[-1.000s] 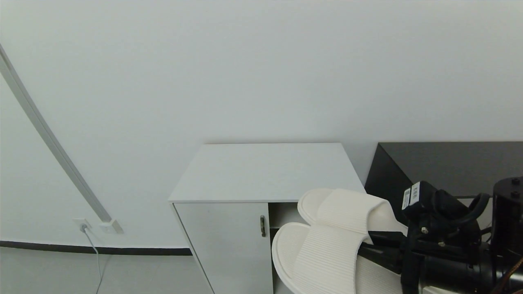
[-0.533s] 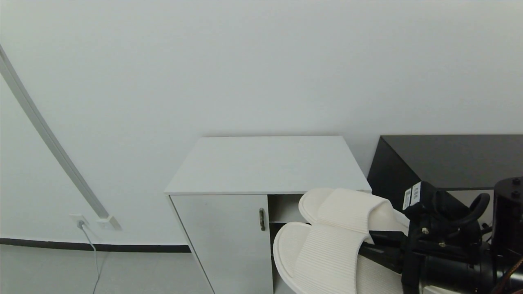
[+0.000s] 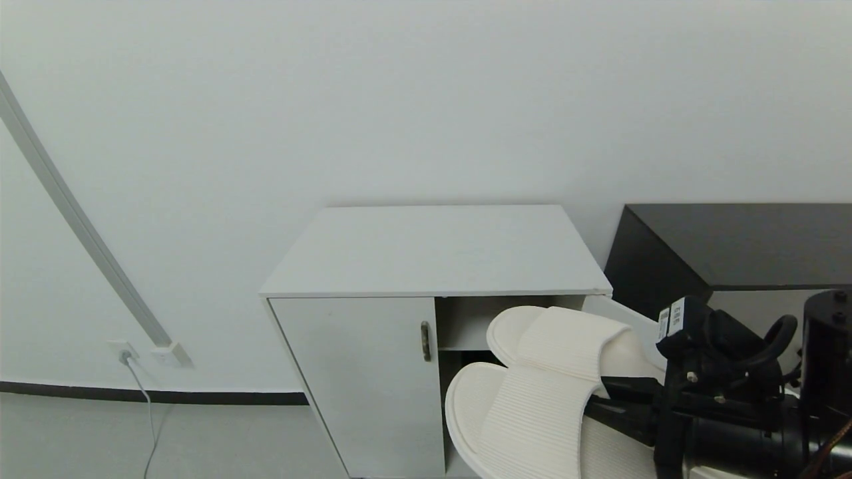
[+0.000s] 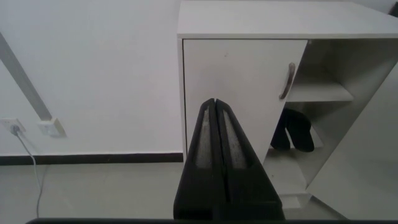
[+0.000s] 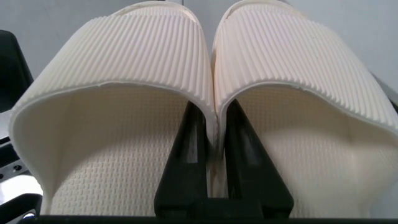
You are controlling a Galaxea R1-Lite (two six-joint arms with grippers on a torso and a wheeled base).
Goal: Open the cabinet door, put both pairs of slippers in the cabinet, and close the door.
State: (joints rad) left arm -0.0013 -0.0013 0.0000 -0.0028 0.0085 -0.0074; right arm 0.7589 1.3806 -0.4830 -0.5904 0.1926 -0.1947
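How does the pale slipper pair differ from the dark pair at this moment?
Colour: the pale pair is cream with ribbed straps; the dark pair looks black. Place: the pale pair is outside the cabinet, clamped in the right gripper; the dark pair is already inside, under the shelf. Shared: in each pair the two slippers sit side by side.

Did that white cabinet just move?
No. The cabinet keeps its place beside the wall socket; both shifted together in the head view, so the camera moved.
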